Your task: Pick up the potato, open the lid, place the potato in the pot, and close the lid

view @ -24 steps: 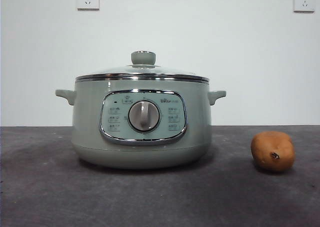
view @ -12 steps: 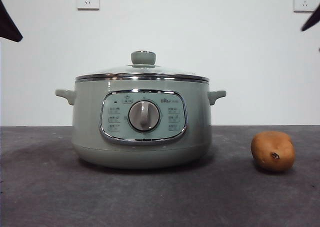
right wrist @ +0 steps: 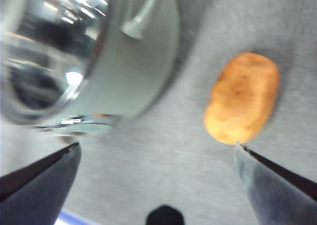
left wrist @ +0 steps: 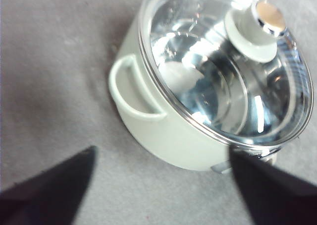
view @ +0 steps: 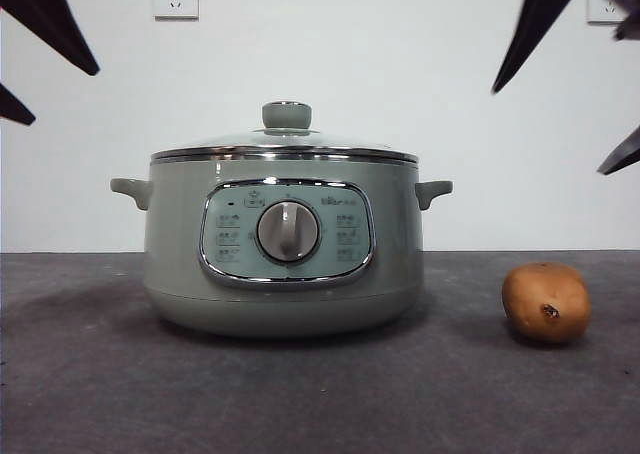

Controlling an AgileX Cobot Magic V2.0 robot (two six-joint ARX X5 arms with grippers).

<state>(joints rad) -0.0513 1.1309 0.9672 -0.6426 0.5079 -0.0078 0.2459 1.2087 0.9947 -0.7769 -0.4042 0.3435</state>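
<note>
Front view showed the clearest change: a second before, no arm was in sight; half a second before, only small black tips sat at the two top corners; at this moment dark jaws reached well into the picture from both upper corners. I judged both arms to be descending at once, the opening move of the task, with nothing yet grasped.

The potato [view: 546,302] lay on the dark table [view: 300,394] at about 3 o'clock from the pot [view: 282,249], well apart from it, and had not moved. The lid [view: 285,144] sat closed on the pot's rim, its knob [view: 287,115] upright and untouched.

By the wrist views, the right gripper [right wrist: 158,155] hung over the ground between pot and potato, jaws wide apart. In the front view its jaws [view: 560,64] stood at about 12 o'clock above the potato, high up and clear of it. The potato [right wrist: 242,98] lay just off the tip of one jaw, not yet between the two, so the gripper would probably need to shift toward it before closing.

The left gripper [left wrist: 163,160] had its jaws spread too, hovering over the near wall of the pot [left wrist: 163,136] by one side handle [left wrist: 131,93]. The knob [left wrist: 255,27] lay beyond the jaws, across the glass lid [left wrist: 213,86], not between them.
</note>
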